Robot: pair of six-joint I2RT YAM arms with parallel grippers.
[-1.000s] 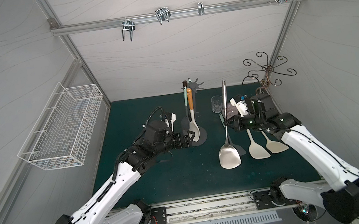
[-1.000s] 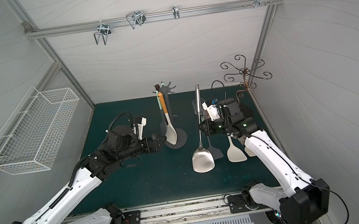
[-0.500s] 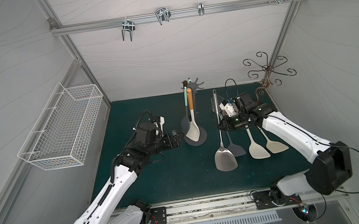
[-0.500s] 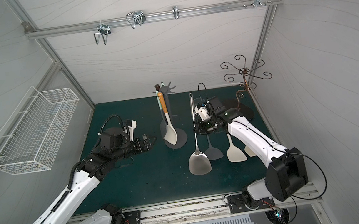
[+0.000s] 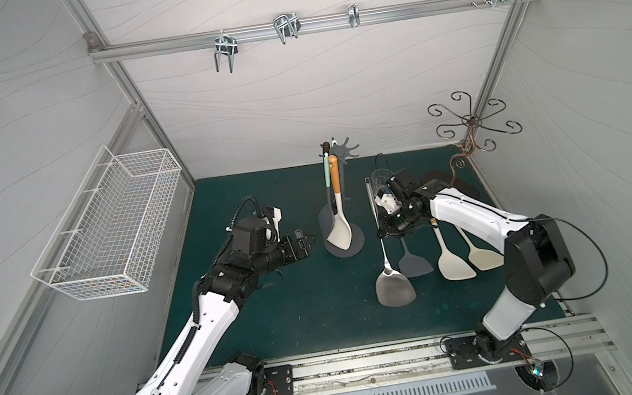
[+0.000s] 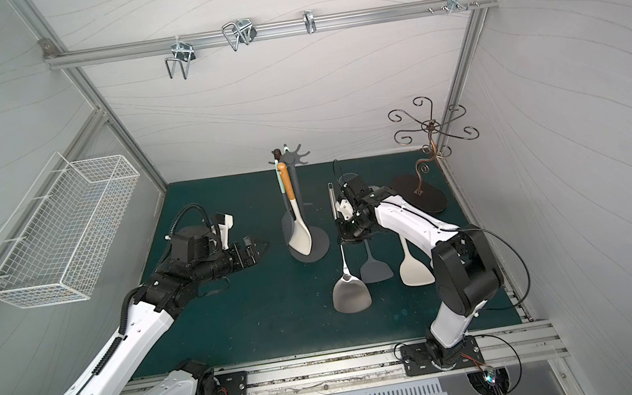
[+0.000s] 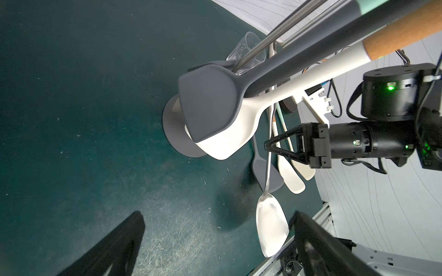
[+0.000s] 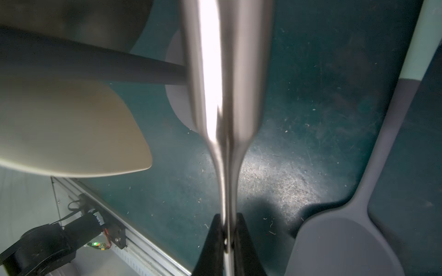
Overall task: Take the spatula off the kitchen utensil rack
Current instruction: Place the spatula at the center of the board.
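While the right gripper point(image 5: 386, 234) is clamping shut on the thin shaft of the steel spatula point(image 5: 395, 290), that spatula is sitting clear of the kitchen utensil rack point(image 5: 355, 239). It's off to the rack's right side, apart from it, approx mid-tabletop. Its handle end is pointing toward the back edge and its blade toward the front edge. Can't tell if the blade is touching the tabletop point(image 5: 301, 314). Right wrist view is showing the black fingers point(image 8: 210, 243) pinching the shiny shaft w/ no gap.

The left gripper point(image 5: 309, 240) is hovering wide open and holding nothing. It's just left of the rack's round base, tips aiming at it but not touching.

The rack is standing near the middle of the tabletop. Several utensils are hanging from its crown, including a white spatula point(image 5: 338, 231) w/ wooden grip and a hanging grey spatula point(image 7: 205, 105) w/ mint grip. Their blades are overlapping low over the base.

Toward the right edge, three more are lying flat w/ blades toward the front edge: a lying grey spatula point(image 5: 415, 264), then two cream spatulas point(image 5: 456, 265). Their handles are running under the right arm.

A clear glass point(image 5: 381, 179) is standing behind the right gripper, near the back edge. A bronze wire stand point(image 5: 471, 122) is standing in the back right corner. A white wire basket point(image 5: 113, 231) is hanging on the left wall.
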